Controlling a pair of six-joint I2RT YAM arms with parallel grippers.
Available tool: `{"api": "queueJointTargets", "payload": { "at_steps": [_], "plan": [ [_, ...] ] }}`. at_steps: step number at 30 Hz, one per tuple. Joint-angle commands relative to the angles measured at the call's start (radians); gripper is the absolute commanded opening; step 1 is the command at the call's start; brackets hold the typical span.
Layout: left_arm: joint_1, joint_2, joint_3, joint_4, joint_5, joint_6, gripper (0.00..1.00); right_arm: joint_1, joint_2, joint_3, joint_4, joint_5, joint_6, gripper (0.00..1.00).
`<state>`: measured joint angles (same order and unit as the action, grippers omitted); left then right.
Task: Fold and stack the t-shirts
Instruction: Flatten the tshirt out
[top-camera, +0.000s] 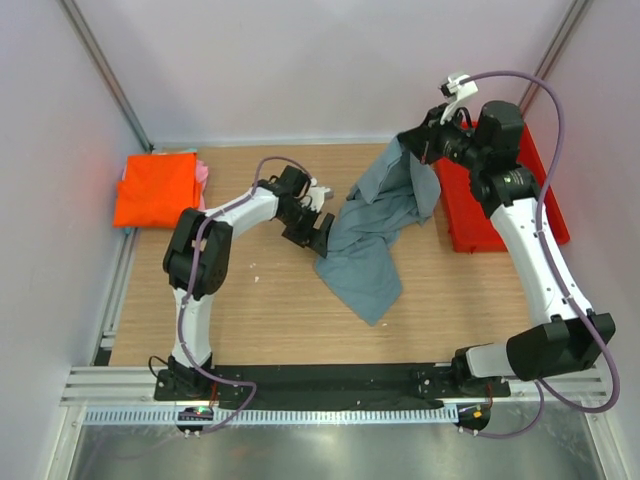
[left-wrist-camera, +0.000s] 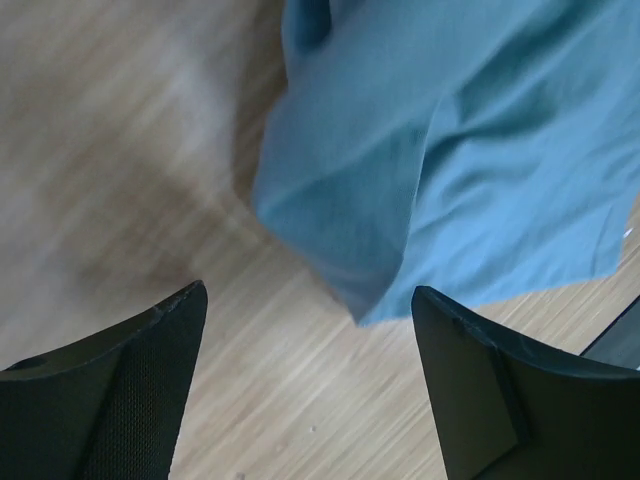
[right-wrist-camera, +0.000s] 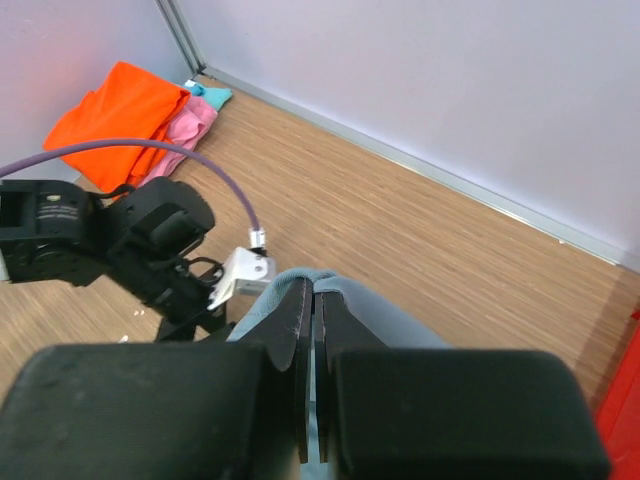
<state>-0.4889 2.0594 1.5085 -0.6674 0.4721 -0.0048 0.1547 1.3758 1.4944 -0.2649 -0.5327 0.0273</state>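
1. The right gripper (right-wrist-camera: 312, 300) is pinching the grey-blue t-shirt (top-camera: 375, 225) with closed jaws. It is holding one end up near the table's (top-camera: 260, 310) far right corner, and the rest is trailing toward the middle.
2. The left gripper (left-wrist-camera: 308, 292) is hovering wide apart and empty, just beside the shirt's low corner.
3. The orange t-shirt (top-camera: 155, 190) is lying folded at the far left corner.
4. The step in hand is probably spreading the shirt flat. The next move calls for the left gripper closing on that corner.
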Motion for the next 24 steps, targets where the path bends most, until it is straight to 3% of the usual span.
{"api": "queueJointTargets", "payload": {
  "at_steps": [1, 3, 6, 9, 10, 13, 18, 21, 24],
  "plan": [
    [-0.008, 0.067, 0.091, 0.015, 0.046, -0.034, 0.83, -0.001, -0.073, 0.035, 0.021, 0.008, 0.011, 0.02],
    [-0.023, 0.091, 0.125, 0.008, 0.049, -0.038, 0.81, -0.003, -0.081, 0.029, 0.016, 0.011, 0.005, 0.01],
    [-0.037, 0.149, 0.156, -0.009, 0.049, -0.040, 0.65, -0.001, -0.090, 0.026, 0.018, 0.023, 0.002, 0.01],
    [-0.037, 0.191, 0.173, -0.046, 0.077, -0.035, 0.36, -0.003, -0.095, 0.027, 0.021, 0.028, 0.013, 0.01],
    [-0.037, 0.191, 0.170, -0.055, 0.056, -0.035, 0.03, -0.004, -0.092, 0.027, 0.024, 0.034, 0.013, 0.02],
    [-0.019, 0.115, 0.104, -0.104, -0.010, -0.003, 0.00, -0.006, -0.093, 0.036, 0.027, 0.065, 0.022, 0.01],
    [0.056, -0.336, -0.010, -0.100, -0.188, 0.075, 0.00, -0.006, -0.090, 0.093, 0.023, 0.077, 0.049, 0.01],
    [0.055, -0.548, 0.025, -0.113, -0.315, 0.115, 0.00, -0.007, -0.070, 0.130, 0.039, 0.065, 0.068, 0.01],
    [0.047, -0.568, 0.221, -0.262, -0.349, 0.129, 0.00, -0.006, -0.043, 0.153, 0.056, 0.053, 0.088, 0.01]
  ]
}}
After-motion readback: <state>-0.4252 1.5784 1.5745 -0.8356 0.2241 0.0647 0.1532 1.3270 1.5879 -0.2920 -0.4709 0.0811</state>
